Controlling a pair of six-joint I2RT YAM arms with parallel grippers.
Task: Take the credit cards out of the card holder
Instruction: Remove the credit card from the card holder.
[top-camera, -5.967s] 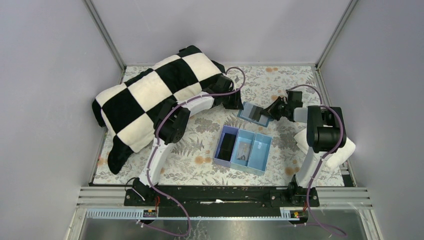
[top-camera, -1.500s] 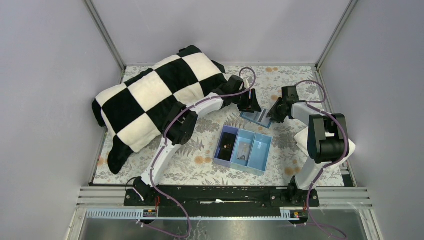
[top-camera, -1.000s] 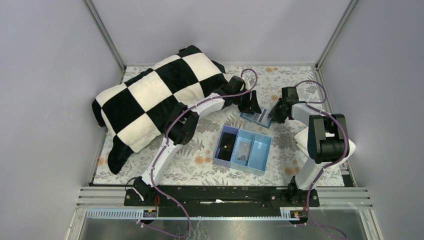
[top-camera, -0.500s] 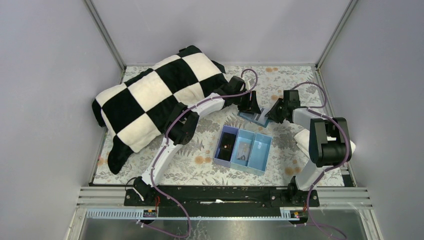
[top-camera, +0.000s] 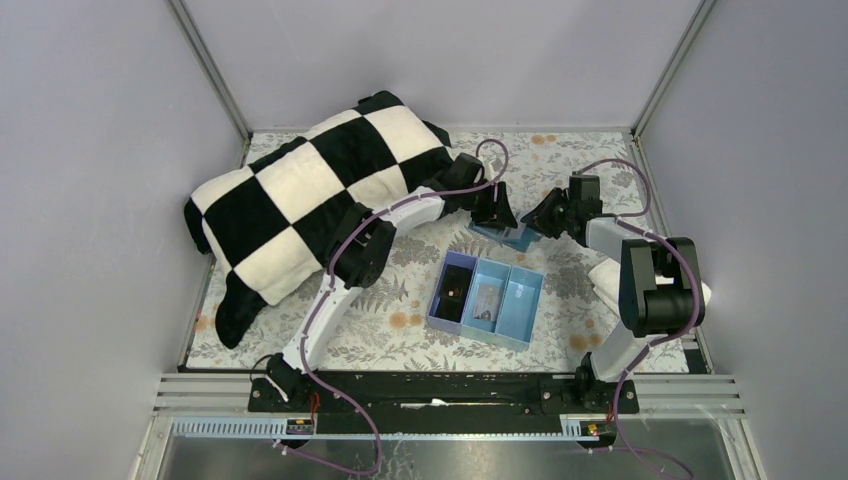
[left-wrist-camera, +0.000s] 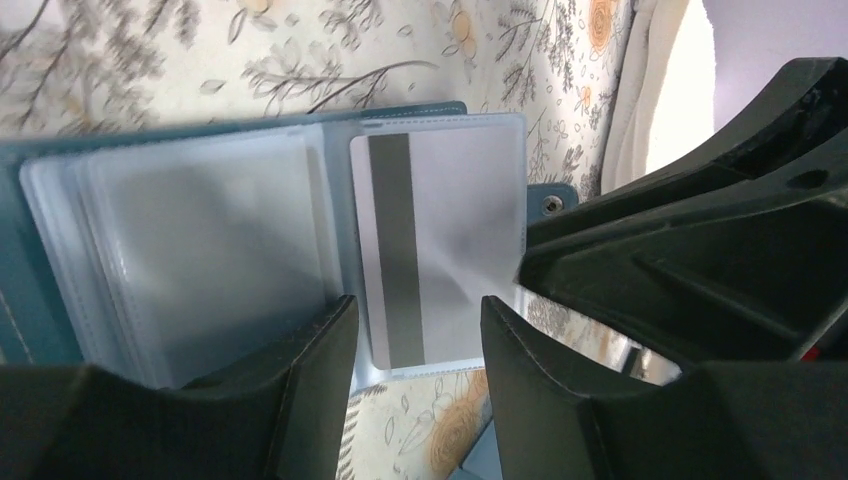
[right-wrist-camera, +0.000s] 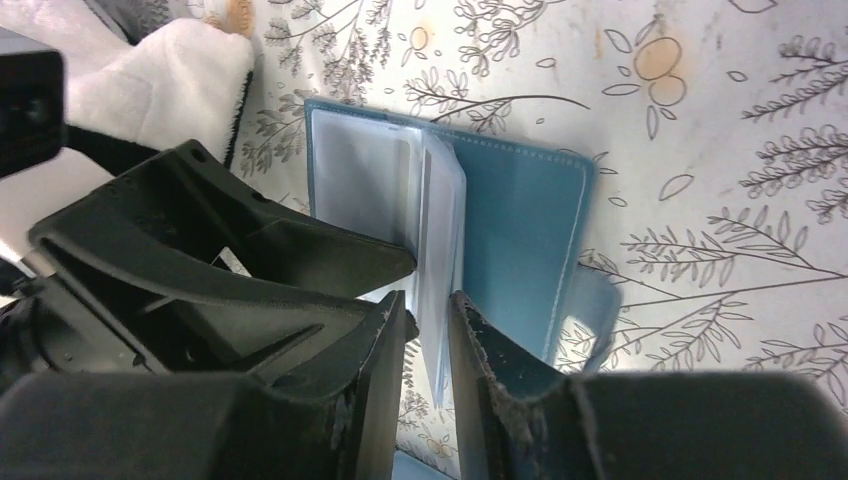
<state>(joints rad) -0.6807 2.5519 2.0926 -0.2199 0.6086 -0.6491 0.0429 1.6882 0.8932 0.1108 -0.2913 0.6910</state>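
The wallet (top-camera: 503, 236) lies open on the flowered table (top-camera: 400, 320) just above centre of the overhead view, right above the upper edge of the tray (top-camera: 522, 298), with the left gripper (top-camera: 497, 215) at its left end and the right gripper (top-camera: 537, 220) at its right end, the two tips close together over it. In the left wrist view the wallet's (left-wrist-camera: 22, 290) teal cover shows along the left and top edges, with clear sleeves fanned over it. The rightmost sleeve holds a pale card (left-wrist-camera: 450, 250) with a dark stripe down its left side. The left gripper (left-wrist-camera: 418, 305) sits at the bottom of that frame, its fingers parted to a middling gap. The card's lower edge shows in that gap, and I cannot tell whether either finger touches it. The black right gripper (left-wrist-camera: 700, 230) fills the right side of that frame. In the right wrist view the wallet (right-wrist-camera: 525, 240) lies flat at centre, and a bundle of clear sleeves stands up from it between the fingers of the right gripper (right-wrist-camera: 428, 300). Those fingers are narrow, pinched onto the bundle. The left gripper (right-wrist-camera: 200, 260) fills the left of that frame. A checked blanket (top-camera: 320, 190) lies in the upper left of the overhead view, and a white cloth (top-camera: 700, 300) lies at the right, under the right arm.
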